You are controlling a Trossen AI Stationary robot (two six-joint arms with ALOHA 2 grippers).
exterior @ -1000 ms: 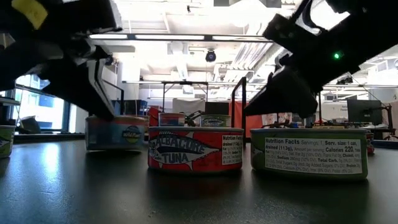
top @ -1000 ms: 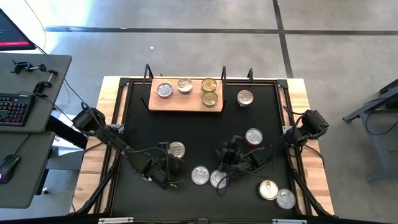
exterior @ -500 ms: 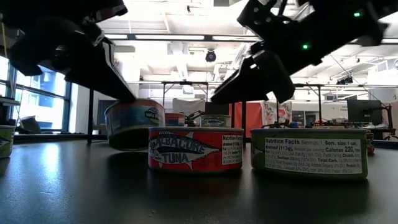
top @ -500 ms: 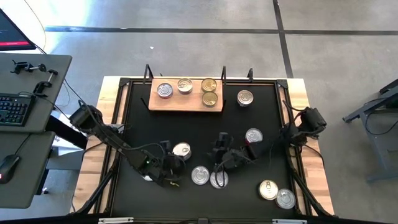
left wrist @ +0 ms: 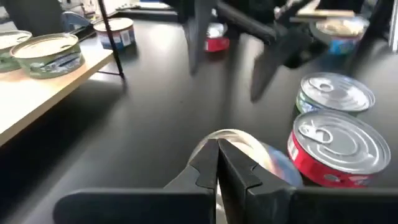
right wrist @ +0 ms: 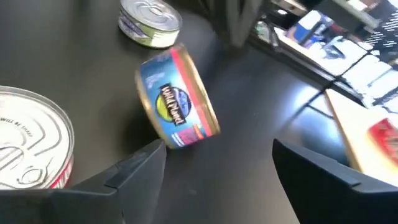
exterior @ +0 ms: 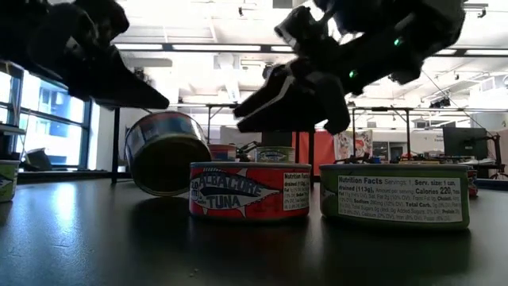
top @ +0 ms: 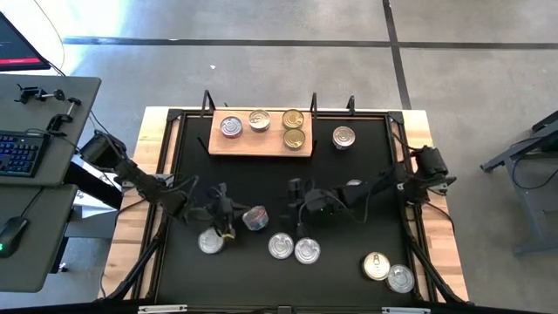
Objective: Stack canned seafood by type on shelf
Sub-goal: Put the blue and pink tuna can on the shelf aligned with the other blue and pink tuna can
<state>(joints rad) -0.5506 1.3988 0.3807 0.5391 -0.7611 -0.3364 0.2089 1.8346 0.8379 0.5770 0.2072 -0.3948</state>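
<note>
At table centre the left claw (top: 228, 214) is now shut beside a tilted blue tin (top: 255, 218), resting on edge.

Left end effector (left wrist: 217, 163) hides tilted tin (left wrist: 258, 152) partly

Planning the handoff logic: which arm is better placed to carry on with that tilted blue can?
Right, probably. The left gripper is shut beside the tilted blue can, resting on its edge on the table. The right gripper hangs open and empty nearby.

Grey concrete floor (top: 261, 78), grey desk (top: 44, 174) with keyboard (top: 19, 150), ceiling strip lights (exterior: 214, 48), window (exterior: 55, 135)
</note>
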